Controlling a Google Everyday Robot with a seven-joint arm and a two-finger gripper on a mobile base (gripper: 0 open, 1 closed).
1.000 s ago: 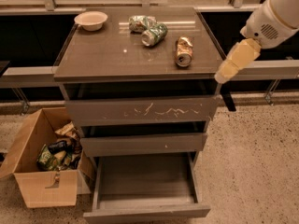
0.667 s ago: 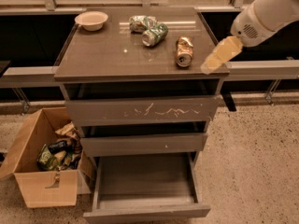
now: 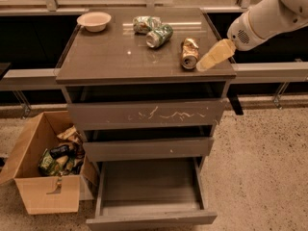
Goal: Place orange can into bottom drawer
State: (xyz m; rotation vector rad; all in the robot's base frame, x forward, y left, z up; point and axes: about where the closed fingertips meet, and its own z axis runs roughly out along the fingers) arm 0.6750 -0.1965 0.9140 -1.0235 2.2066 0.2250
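The orange can [image 3: 189, 53] lies on its side on the cabinet top [image 3: 115, 57], near the right front, silver top toward me. My gripper [image 3: 210, 58], with pale yellow fingers, hovers just right of the can, close to it, on the white arm coming in from the upper right. The bottom drawer [image 3: 151, 218] is pulled out and shows an empty grey inside.
Two crushed green-and-silver cans [image 3: 153, 30] lie at the back middle of the top. A pale bowl [image 3: 94, 20] stands at the back left. A cardboard box [image 3: 45, 170] with trash stands on the floor left of the cabinet. The white-scratched upper drawer [image 3: 144, 114] is slightly open.
My gripper has moved left and down from beside the cabinet's right edge to over the top, next to the orange can. The can and drawers have not moved.
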